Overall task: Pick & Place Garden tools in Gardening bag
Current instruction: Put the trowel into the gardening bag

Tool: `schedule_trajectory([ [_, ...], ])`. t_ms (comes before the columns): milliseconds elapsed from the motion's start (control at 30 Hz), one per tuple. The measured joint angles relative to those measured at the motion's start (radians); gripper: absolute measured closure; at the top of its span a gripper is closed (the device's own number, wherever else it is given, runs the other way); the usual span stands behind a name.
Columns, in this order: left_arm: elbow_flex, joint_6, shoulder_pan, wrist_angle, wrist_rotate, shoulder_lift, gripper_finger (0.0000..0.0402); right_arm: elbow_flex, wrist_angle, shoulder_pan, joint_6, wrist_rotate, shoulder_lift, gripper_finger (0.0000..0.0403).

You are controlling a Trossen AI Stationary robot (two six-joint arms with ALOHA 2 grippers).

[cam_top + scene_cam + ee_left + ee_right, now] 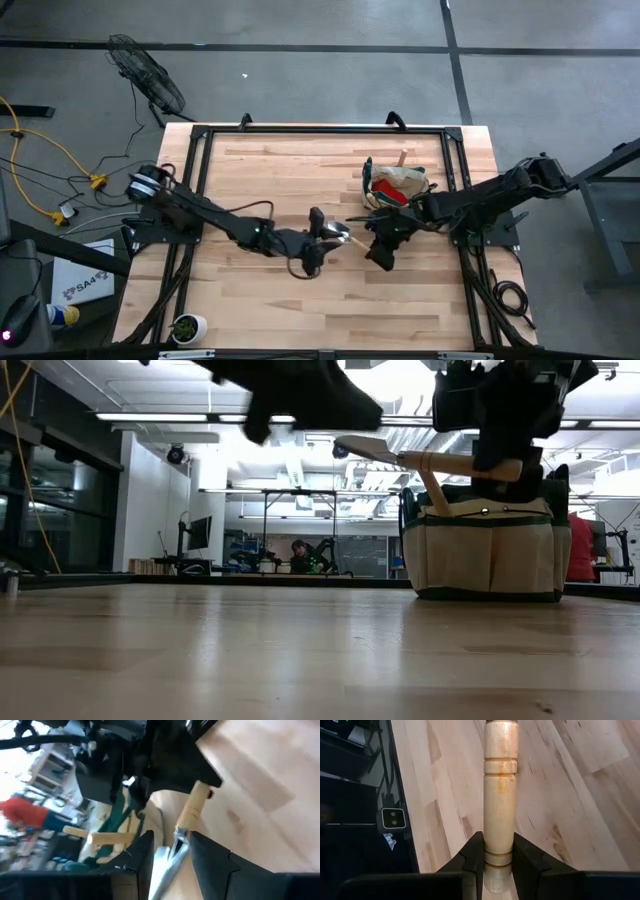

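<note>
A trowel with a wooden handle [455,463] and a metal blade [365,448] hangs level above the table, just left of the gardening bag [490,545]. My right gripper [383,250] is shut on its handle. My left gripper [328,238] is open at the blade end. In the left wrist view its fingers [142,857] stand on either side of the blade [167,862]. In the low view the blade shows clear below it. The beige, green-trimmed bag [405,185] stands at the table's right, with a red item [388,196] and a wooden handle [402,158] sticking out. My right gripper pinches the trowel's wooden handle near its free end [498,851] between its two fingers. The fingers come from above, slanting down, and cross the handle [500,465]. The trowel is lifted clear and lies level, its blade toward the table's left.
Black frame rails [200,200] run along the table's edges. A small white pot [188,327] stands at the near left corner. A fan [150,75] lies on the floor beyond the far left corner. Bare wood stretches across the table's left and near parts.
</note>
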Motion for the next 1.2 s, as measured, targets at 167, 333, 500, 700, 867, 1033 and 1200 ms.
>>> schedule_trajectory([
  [167, 0.092, 0.086, 0.0, -0.017, -0.037, 0.115, 0.0279, 0.0, -0.007, -0.006, -0.009, -0.003, 0.0, 0.0346],
  [333, 0.171, 0.106, 0.0, -0.077, -0.044, 0.18, 0.0252, 0.0, -0.014, -0.006, -0.01, -0.004, 0.0, 0.0346],
  [500, 0.229, 0.128, 0.0, -0.145, -0.099, 0.217, 0.0197, 0.0, -0.005, -0.005, -0.009, -0.002, 0.0, 0.0346],
  [700, 0.264, 0.148, 0.0, -0.176, -0.215, 0.261, 0.0172, 0.0, 0.0, -0.005, -0.01, 0.004, 0.0, 0.0346],
  [867, 0.287, 0.164, 0.0, -0.164, -0.215, 0.295, 0.0172, 0.0, 0.0, -0.006, -0.01, 0.005, 0.0, 0.0346],
  [1033, 0.286, 0.202, 0.0, -0.154, -0.214, 0.317, 0.0204, 0.0, -0.001, -0.006, -0.017, 0.006, 0.0, 0.0346],
  [1200, 0.288, 0.206, 0.0, -0.14, -0.236, 0.326, 0.0269, 0.0, -0.002, -0.006, -0.025, 0.009, 0.0, 0.0346],
])
